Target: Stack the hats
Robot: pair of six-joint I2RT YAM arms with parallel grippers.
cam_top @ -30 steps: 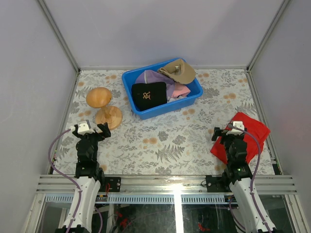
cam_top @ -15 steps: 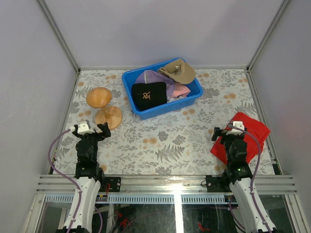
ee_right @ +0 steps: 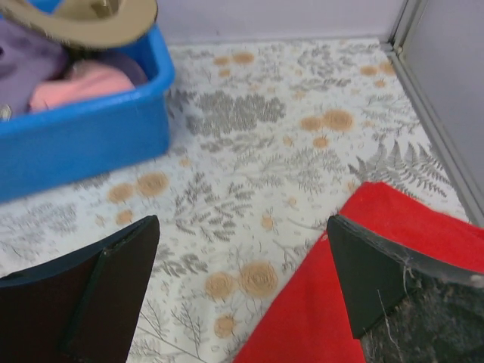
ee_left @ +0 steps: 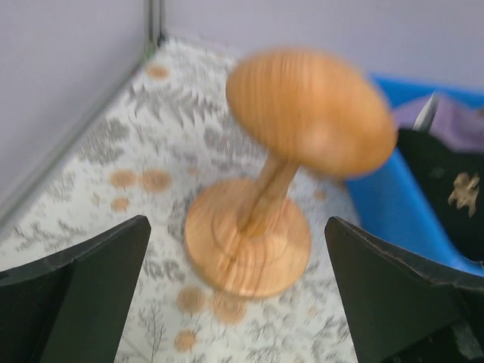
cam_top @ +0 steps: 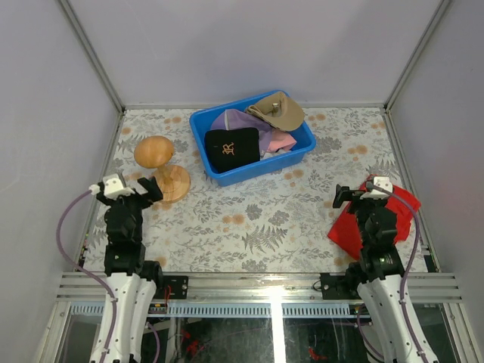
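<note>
The hats lie in a blue bin point(cam_top: 296, 154) at the back middle. A tan cap point(cam_top: 278, 110) sits on its far right rim, and a black cap with a gold logo point(cam_top: 231, 147) lies at the front left. A lavender cap point(cam_top: 238, 121) and a pink one point(cam_top: 283, 140) lie between them. My left gripper point(cam_top: 125, 190) stands open near the front left, facing a wooden stand point(ee_left: 257, 227). At the front right my right gripper point(cam_top: 367, 193) is open over the edge of a red cloth point(ee_right: 393, 265). The right wrist view shows the bin point(ee_right: 83, 136), tan cap point(ee_right: 83, 15) and pink cap point(ee_right: 76, 83).
The wooden stand has a dome top point(cam_top: 153, 150) and a round base point(cam_top: 170, 181), left of the bin. The red cloth point(cam_top: 396, 201) lies flat at the right edge. Grey walls and metal rails close the floral table point(cam_top: 257, 219) on three sides.
Both grippers have lifted. Both stay open. The hats have not moved.
</note>
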